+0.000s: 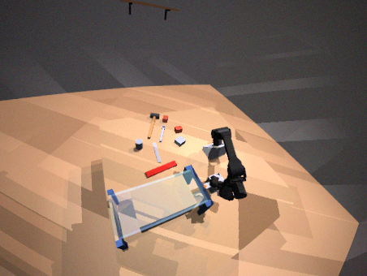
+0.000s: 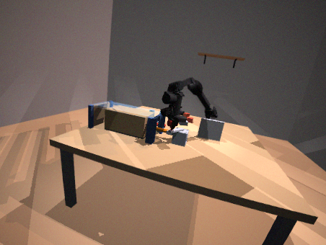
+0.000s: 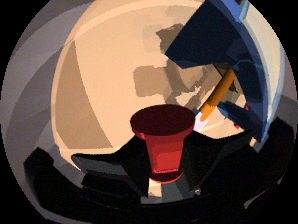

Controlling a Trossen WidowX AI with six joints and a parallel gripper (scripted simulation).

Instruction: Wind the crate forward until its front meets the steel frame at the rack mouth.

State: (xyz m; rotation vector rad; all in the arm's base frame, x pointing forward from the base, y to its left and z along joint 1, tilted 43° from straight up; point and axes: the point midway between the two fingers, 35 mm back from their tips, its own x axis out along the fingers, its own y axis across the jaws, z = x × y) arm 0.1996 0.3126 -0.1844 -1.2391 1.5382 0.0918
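Observation:
The crate (image 2: 124, 123) sits flat, as far as I can tell, inside the clear-panelled cubby, with its front close to the blue frame (image 1: 197, 183) (image 2: 151, 130) (image 3: 200, 42) at the mouth. Contact is not clear. An orange strap (image 2: 161, 129) (image 3: 219, 95) runs from the mouth to the winch (image 1: 219, 177) (image 2: 179, 138). My gripper (image 3: 159, 123) is shut on the red knob (image 3: 162, 145) of the winch handle, low over the winch. The handle's arm and square key are hidden from view.
A grey panel (image 1: 213, 151) (image 2: 210, 130) stands beside the winch. A red bar (image 1: 161, 169), hammer (image 1: 151, 127), dark can (image 1: 139, 144), white bar (image 1: 157, 153), wrench (image 1: 162, 134), red blocks (image 1: 179, 129) and a grey block (image 1: 179, 141) lie beyond the cubby.

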